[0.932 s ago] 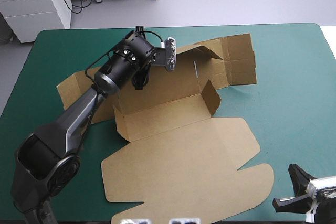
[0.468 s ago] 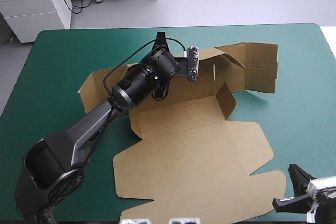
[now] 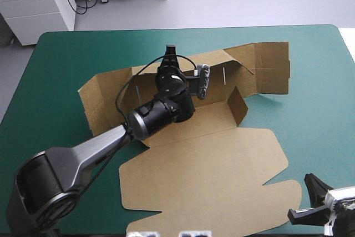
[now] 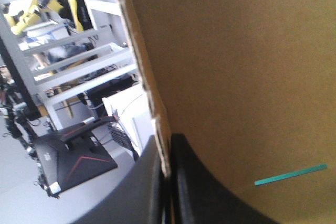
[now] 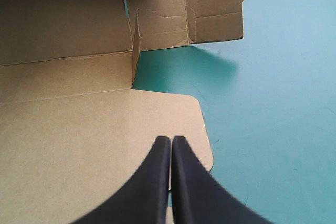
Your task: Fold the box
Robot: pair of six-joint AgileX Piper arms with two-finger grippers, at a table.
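while left gripper clamps, box wall rises.

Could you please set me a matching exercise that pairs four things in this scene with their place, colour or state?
Things:
1. left gripper
2. right gripper
3. lid
4. table cover

States:
A. lying flat on the table, on the robot's side
B. shut on the edge of a raised wall of the box
C. teal-green
D. shut with nothing held, at the table's near right corner

Pairs: 1-B, 2-D, 3-A, 4-C
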